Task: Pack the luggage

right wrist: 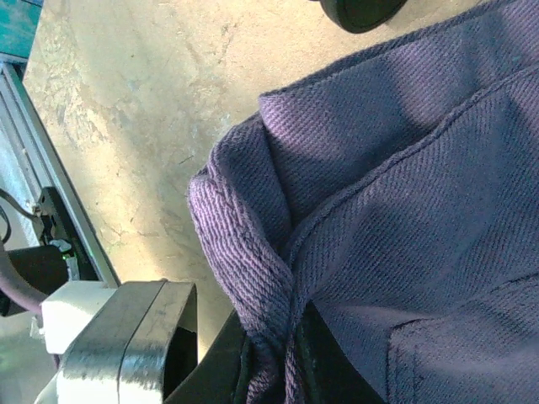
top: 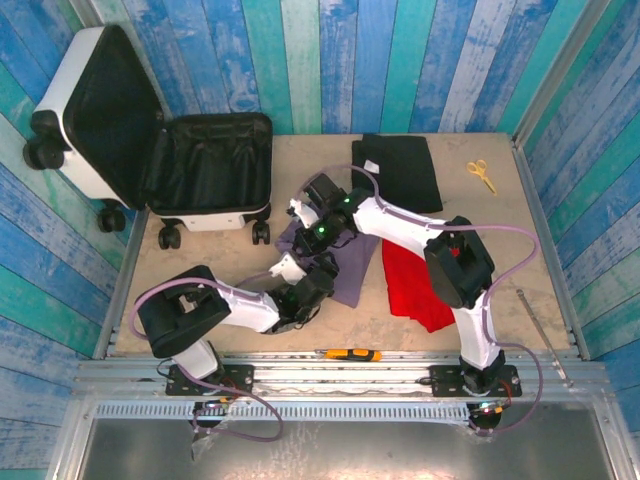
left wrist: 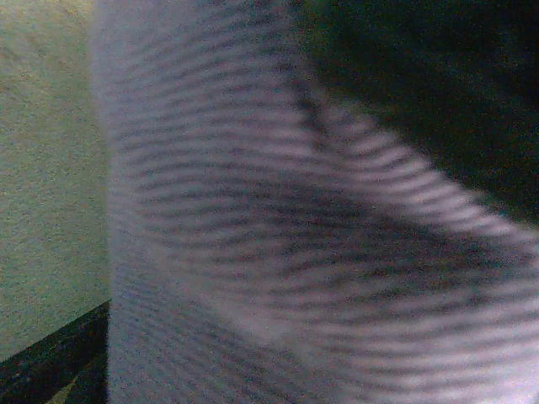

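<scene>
Purple garment (left wrist: 278, 252) lies hard against the left wrist lens. It is a woven twill, out of focus, with one seam running diagonally. Beyond it, the upper right is a dark blur.

Luggage (top: 222, 221) sits beyond and left of the garment, lying open. It has a white hard shell, rounded corners and slack black fabric lining in the tub. The lid is propped upright on the side away from the garment. One black wheel (right wrist: 362, 10) shows just beyond the garment's corner, cropped by the frame edge.

Left gripper (top: 290, 270) is at the garment's near-left edge. Its jaws are masked by wrist and cloth, so it cannot be told whether they stand apart or together. A bright metal part (right wrist: 126, 353) left of the garment's fold is cropped and its identity is unclear.

Right gripper (right wrist: 282, 358) is clamped on a rolled fold at the garment's left corner. Its dark fingers (right wrist: 324, 374) are drawn together with twill cloth bunched between them. The right arm (top: 400, 225) crosses the garment's far half and hides it.

Red cloth (top: 412, 285) touches the garment's right edge, partly under that arm's elbow. Folded black cloth (top: 405, 170) lies beyond and to the right, with yellow-handled scissors (top: 482, 174) farther right. An orange knife (top: 348, 354) lies nearer than the garment, at the edge of the table (top: 500, 240).
</scene>
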